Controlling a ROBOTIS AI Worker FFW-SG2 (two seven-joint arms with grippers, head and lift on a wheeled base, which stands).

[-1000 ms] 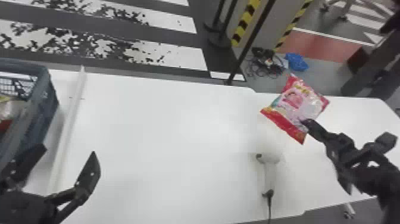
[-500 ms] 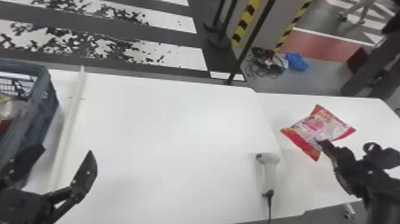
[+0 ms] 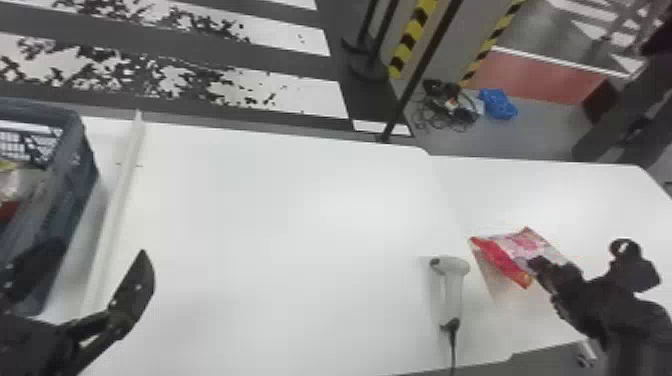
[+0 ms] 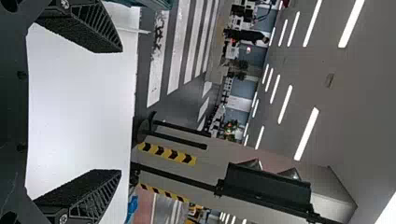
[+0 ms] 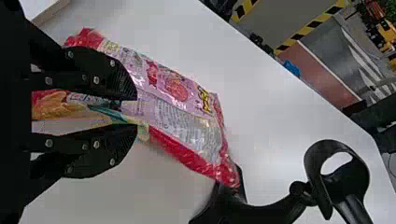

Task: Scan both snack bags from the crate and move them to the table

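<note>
Swung pink-and-red snack bag toward 5 o'clock over desk, gripped in right pincer, with left pincer wide; likely nearing set-down.

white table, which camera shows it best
The head view: it takes in most of the table's top, with the scanner lying on it. The left wrist view shows a strip between the left pincer's open fingers; the right wrist view shows a stretch behind the snack bag.
</note>
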